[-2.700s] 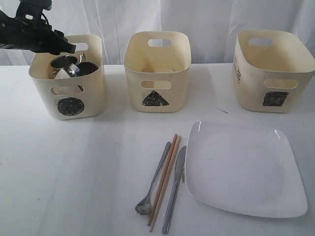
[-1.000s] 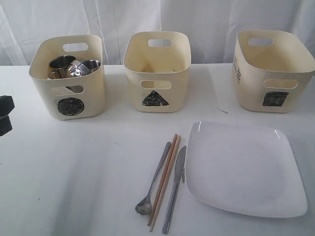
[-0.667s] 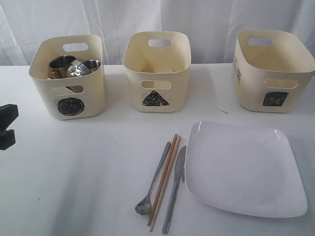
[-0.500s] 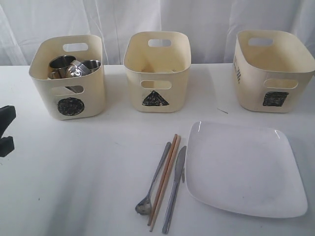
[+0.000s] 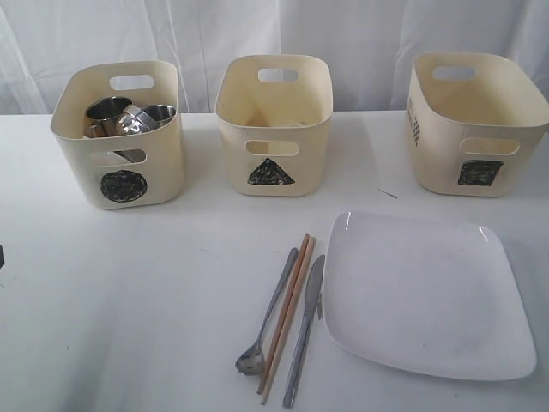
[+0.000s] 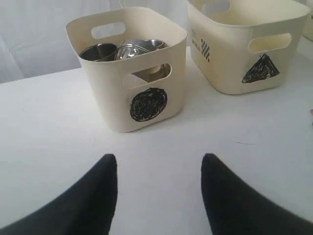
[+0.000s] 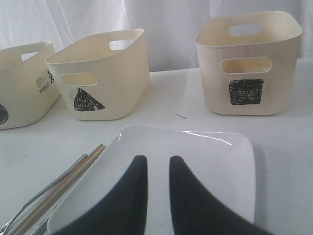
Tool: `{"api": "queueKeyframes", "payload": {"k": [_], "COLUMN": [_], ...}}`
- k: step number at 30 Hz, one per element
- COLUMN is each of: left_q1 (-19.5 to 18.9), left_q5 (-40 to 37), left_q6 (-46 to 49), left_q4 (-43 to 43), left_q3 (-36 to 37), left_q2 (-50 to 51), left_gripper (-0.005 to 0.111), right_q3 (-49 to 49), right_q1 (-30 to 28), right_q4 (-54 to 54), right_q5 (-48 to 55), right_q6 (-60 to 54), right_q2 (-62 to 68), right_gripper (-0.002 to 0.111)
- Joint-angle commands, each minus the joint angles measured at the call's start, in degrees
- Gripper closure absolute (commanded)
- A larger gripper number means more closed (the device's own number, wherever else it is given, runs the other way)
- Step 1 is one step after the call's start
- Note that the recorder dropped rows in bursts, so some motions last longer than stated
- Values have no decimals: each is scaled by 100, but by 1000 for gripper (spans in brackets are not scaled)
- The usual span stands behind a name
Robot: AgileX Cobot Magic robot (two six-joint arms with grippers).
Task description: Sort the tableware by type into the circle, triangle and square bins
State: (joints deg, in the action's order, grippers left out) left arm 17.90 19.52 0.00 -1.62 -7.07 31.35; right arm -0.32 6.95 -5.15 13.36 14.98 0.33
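1. Square plate (image 5: 425,296) lies front right, before the square bin (image 5: 437,163).
2. Circle bin (image 5: 159,172), far left, holds steel mugs (image 5: 110,110).
3. Left gripper (image 6: 159,156) spread wide, empty; right gripper (image 7: 157,158) narrowly parted, empty, short of the plate.
4. Spoon (image 5: 273,309), chopsticks (image 5: 290,300) and knife (image 5: 304,330) lie beside the plate.

Left gripper (image 6: 160,157) spread wide; right gripper (image 7: 157,159) narrowly parted, apparently empty.

The left gripper (image 6: 159,159) is showing two plain matte black fingers (image 6: 95,200), broad at the base and tapering to rounded tips. The right gripper (image 7: 157,159) is showing matching black fingers (image 7: 124,200), smooth-surfaced, their outer edges curving gently toward blunt ends.
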Motion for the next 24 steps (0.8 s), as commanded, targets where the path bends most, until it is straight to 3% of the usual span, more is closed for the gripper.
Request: {"api": "queueKeyframes", "payload": {"k": [1,12,24], "left_q1": [19,19,19], "left_q5": [-133,-745,-2407], "left_q6": [0,0,0], "left_q4": [420,853,853], "left_q3": [157,707,707], "left_q2": [-584,-1681,-2982], "left_gripper": [50,50,50], "right_q3": [32,32,32], "right_q1": [-15,-15,-15], "right_q4": [-24,-24,-24], "right_q5": [-20,-20,-20], "right_q6": [18,18,18], "right_q2": [-33,-33,-33], "right_gripper": [92,92,92]}}
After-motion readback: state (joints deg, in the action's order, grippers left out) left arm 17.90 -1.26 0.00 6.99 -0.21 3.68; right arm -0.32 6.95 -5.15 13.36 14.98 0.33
